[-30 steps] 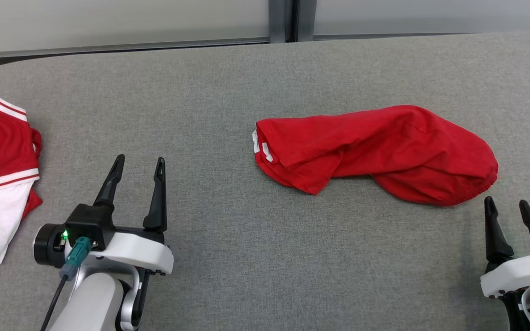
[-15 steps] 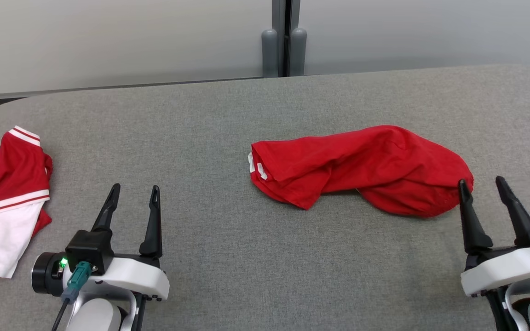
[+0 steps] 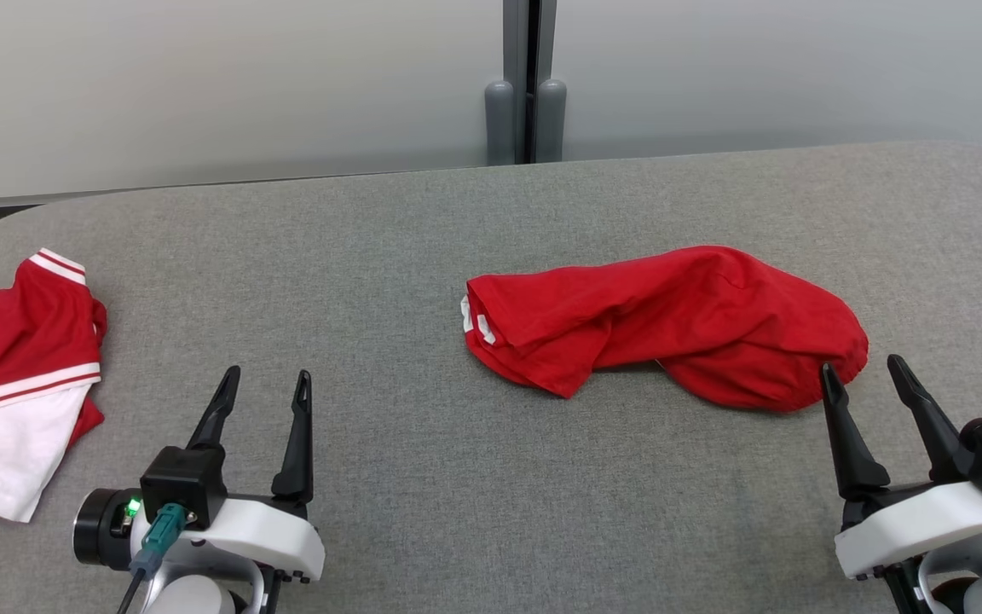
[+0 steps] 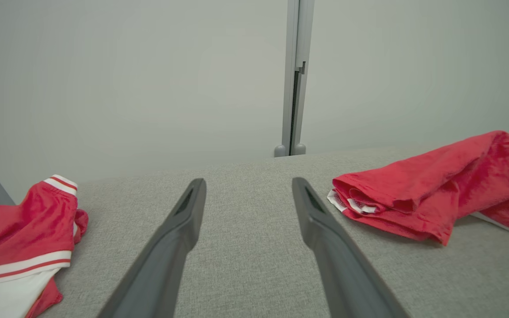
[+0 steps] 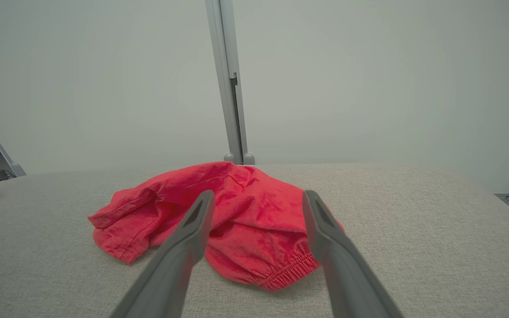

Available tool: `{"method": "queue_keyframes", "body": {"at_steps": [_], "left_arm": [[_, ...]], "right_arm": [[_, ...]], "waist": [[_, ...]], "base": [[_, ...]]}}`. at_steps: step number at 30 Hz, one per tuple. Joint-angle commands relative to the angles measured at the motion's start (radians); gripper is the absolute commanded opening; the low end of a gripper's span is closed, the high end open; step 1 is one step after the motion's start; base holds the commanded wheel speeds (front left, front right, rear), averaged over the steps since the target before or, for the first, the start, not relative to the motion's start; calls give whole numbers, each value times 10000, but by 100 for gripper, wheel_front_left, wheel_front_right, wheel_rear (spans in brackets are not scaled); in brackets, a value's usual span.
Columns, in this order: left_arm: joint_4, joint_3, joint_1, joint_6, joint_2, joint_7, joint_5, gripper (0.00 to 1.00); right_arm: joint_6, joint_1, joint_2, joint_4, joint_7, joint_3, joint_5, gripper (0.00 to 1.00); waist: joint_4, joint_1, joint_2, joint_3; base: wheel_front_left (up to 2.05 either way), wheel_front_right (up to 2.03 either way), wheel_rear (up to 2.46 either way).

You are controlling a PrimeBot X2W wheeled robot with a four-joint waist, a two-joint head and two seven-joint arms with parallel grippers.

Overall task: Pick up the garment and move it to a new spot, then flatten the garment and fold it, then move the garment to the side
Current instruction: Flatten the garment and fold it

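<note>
Pick-up step not yet begun: red garment (image 3: 670, 324) lies crumpled right of centre on the grey worktop (image 3: 423, 256), right tool (image 3: 862, 365) with jaws spread just beside its right end, left tool (image 3: 268, 375) likewise spread and well apart; next move, I judge, needs a pinch on that end.

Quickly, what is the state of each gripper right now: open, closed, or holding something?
Left gripper: open, holding nothing.
Right gripper: open, holding nothing, fingers close to the end of the red garment.
</note>
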Motion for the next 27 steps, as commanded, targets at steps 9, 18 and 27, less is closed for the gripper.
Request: {"method": "queue_keyframes", "body": {"at_steps": [9, 18, 27], "left_arm": [[-46, -77, -60, 81, 83, 40, -52, 100], [-95, -175, -100, 78, 123, 58, -86, 100], [-39, -1076, -759, -413, -220, 415, 230, 100]], "right_arm": [[1, 104, 77, -34, 42, -33, -22, 100], [1, 75, 126, 7, -7, -40, -3, 100], [1, -68, 131, -43, 11, -19, 58, 100]], "waist": [[30, 0, 0, -13], [34, 0, 0, -35], [21, 0, 0, 232]], "base": [[0, 0, 0], [0, 0, 0], [0, 0, 0]]}}
